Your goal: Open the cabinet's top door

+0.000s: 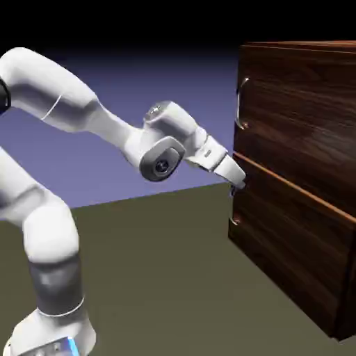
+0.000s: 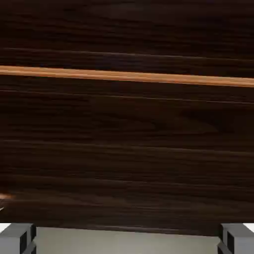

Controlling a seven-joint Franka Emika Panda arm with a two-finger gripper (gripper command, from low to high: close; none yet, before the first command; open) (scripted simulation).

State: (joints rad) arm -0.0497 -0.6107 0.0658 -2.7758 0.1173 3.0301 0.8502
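Panda gripper (image 2: 127, 240), spread and empty, hangs so low that closing could snag the lower handle (image 1: 235, 222), missing the top door (image 1: 299, 111).

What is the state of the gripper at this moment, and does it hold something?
Gripper: open, fingers wide apart, holding nothing.

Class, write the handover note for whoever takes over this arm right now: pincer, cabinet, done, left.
Pincer: open, nothing between its tips; it is by the lower panel, near that panel's handle.
Top door: above the orange-brown strip, its silver handle higher than the pincer.
Done: arm extended to the cabinet; top door looks closed.
Left: probably raise the pincer, grip the upper handle, open the door.
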